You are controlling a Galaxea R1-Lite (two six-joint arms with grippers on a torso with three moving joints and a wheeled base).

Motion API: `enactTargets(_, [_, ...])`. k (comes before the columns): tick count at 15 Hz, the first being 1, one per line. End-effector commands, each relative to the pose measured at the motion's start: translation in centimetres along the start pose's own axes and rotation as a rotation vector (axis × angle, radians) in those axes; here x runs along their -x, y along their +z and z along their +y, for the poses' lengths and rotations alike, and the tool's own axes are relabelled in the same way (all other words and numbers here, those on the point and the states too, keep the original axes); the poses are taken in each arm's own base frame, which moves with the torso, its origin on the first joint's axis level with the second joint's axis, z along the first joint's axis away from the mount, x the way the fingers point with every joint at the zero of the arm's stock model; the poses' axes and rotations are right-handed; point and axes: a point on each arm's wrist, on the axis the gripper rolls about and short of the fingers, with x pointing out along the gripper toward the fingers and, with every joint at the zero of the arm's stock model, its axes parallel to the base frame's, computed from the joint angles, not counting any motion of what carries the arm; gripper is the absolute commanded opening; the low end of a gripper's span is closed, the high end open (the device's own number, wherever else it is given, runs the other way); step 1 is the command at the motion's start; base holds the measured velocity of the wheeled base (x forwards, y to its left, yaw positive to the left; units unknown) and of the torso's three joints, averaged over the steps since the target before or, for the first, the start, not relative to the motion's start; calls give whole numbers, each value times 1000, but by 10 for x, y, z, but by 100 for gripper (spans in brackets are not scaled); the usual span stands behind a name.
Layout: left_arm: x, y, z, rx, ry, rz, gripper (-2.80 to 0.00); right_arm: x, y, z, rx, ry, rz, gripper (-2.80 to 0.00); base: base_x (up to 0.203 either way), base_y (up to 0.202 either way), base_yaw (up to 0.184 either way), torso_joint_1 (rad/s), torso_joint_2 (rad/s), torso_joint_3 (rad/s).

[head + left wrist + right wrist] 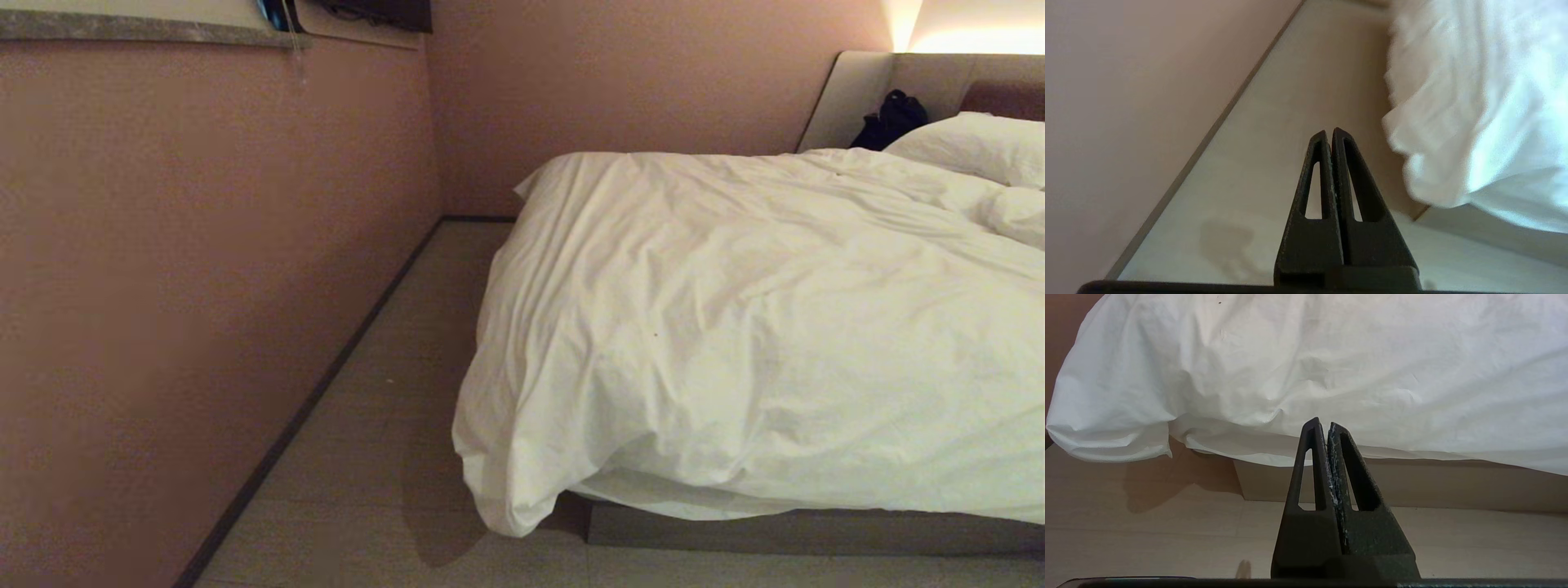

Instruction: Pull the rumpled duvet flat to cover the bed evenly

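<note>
The duvet (735, 327) lies over the bed (816, 527) but not evenly: its near left corner hangs in a thick bunch over the foot corner, nearly down to the floor (424, 343), and the surface has many creases running toward the pillow (971, 147) at the headboard (865, 90). To do the step in hand well, I judge that the working arm should take a corner or a hem, not the puffy middle, because a deep fold slips out of narrow fingers; it should then pull low and along the mattress, so the cover slides flat and does not lift into a new heap. The hanging corner is the natural place to take hold, and the pull from there should probably go sideways to bring the edge level with the grey-brown base. The left gripper (1329, 132) is empty, its two fingers pressed together, and it points over the floor strip between the wall (1126, 102) and the bed; the hanging corner is near it on the bed side, apart from it, not touching. This view is soft, so I cannot say exactly how near it is. The right gripper (1323, 424) is also closed on nothing and faces the foot of the bed, with the duvet's lower edge across its view, apart from the fingertips. The fingers must open before any grasp.
</note>
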Motion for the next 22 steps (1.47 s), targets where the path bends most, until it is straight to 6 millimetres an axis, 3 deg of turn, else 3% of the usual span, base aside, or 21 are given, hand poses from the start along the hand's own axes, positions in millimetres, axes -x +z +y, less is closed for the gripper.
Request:
enactTargets(1, [-3, -7, -1, -27, 56, 19, -280, 0, 0, 0, 0, 0, 0, -280, 0, 0, 0, 0, 0, 0])
enactTargets(6, [1, -42, 4, -123, 91, -96, -280, 0, 0, 0, 0, 0, 0, -280, 0, 0, 0, 0, 0, 0])
enactTargets(10, [-4, -71, 6, -117, -38, -197, -280, 0, 0, 0, 0, 0, 0, -280, 0, 0, 0, 0, 0, 0])
enactTargets(22, [-25, -105, 9, -129, -122, -114, -280, 0, 0, 0, 0, 0, 0, -280, 0, 0, 0, 0, 0, 0])
